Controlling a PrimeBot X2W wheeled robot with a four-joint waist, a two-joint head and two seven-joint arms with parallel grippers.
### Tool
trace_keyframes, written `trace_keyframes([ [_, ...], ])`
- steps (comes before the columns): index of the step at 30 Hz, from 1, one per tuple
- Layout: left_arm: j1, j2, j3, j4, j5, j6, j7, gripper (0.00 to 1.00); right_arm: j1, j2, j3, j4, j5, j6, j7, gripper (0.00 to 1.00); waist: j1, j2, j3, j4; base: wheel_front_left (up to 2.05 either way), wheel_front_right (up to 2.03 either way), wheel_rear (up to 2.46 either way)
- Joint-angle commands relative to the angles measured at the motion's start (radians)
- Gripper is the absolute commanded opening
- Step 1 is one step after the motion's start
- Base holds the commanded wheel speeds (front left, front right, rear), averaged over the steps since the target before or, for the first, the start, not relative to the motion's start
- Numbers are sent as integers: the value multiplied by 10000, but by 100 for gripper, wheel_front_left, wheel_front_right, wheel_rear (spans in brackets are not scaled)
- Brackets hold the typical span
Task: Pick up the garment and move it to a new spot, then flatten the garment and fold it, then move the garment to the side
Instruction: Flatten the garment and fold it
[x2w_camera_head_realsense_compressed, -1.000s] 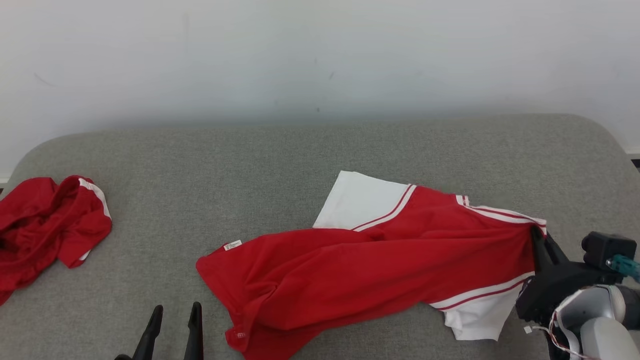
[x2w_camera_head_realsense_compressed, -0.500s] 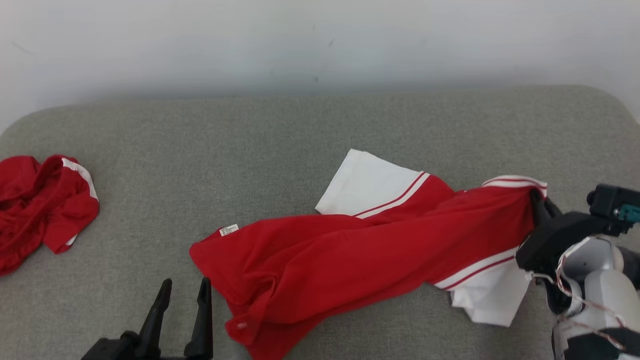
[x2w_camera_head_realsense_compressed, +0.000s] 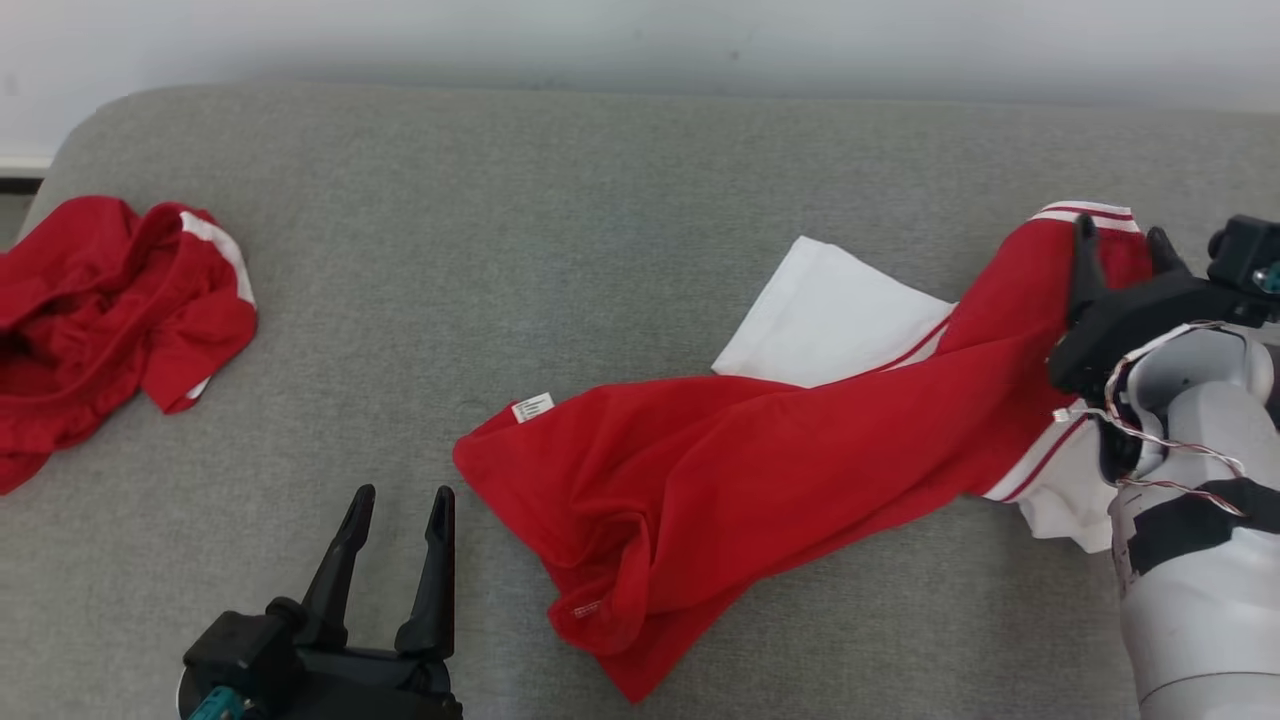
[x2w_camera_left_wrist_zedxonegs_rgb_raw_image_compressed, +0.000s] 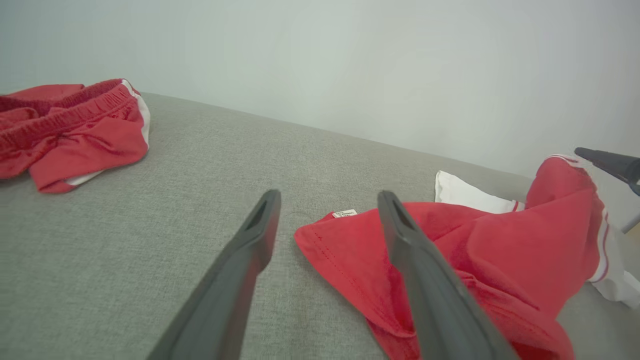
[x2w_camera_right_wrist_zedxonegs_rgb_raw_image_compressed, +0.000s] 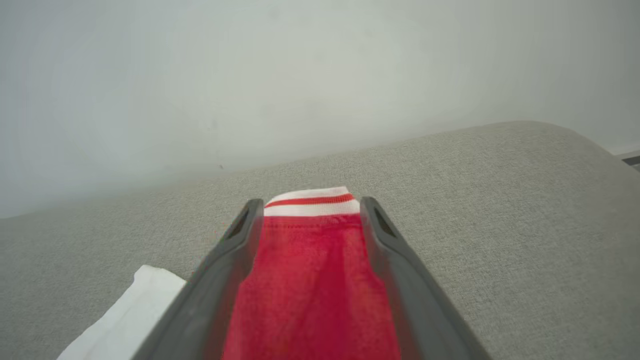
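Release at the new spot is judged to be the step in hand: the garment (x2w_camera_head_realsense_compressed: 780, 470) lies crumpled on the right half of the grey padded surface (x2w_camera_head_realsense_compressed: 600, 200), its striped end raised near the right edge between the spread fingers of the right tool (x2w_camera_head_realsense_compressed: 1118, 232), while the left tool (x2w_camera_head_realsense_compressed: 405, 491) is held spread and empty near the front edge. Next, the right tool should be drawn clear and the cloth flattened from two edges. The white corner (x2w_camera_head_realsense_compressed: 1060, 500) is partly covered by the right forearm (x2w_camera_head_realsense_compressed: 1190, 560), and contact between cloth and fingers cannot be determined.
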Motion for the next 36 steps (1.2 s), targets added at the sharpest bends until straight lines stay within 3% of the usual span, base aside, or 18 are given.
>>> trace_keyframes([
  [1,-113,-3,28,35,-33,18,-7,100,-111,-89,211,195,-166,-23,-384,100,-2,-1,179,218,0,0,0],
  [11,305,2,458,220,98,17,-7,100,959,-519,2254,79,-391,-23,-2484,100,-2,-1,-519,-382,0,0,0],
  [17,564,2,769,444,197,17,-7,100,2652,-776,3523,-1361,-345,-23,-2919,100,-2,-1,-1099,-825,0,0,0],
  [19,780,-2,820,550,228,17,-7,100,3661,-840,3796,-2475,-318,-23,-2935,100,-2,-1,-1381,-986,0,0,0],
  [26,1397,-2,1035,686,155,17,-7,100,5965,-534,3953,-4263,-381,-23,-2926,100,-2,-1,-2070,-1307,0,0,0],
  [36,1684,0,1245,832,222,16,-7,100,7517,-8,3828,-4943,-282,-23,-2924,100,-2,-1,-2477,-1326,0,0,0],
])
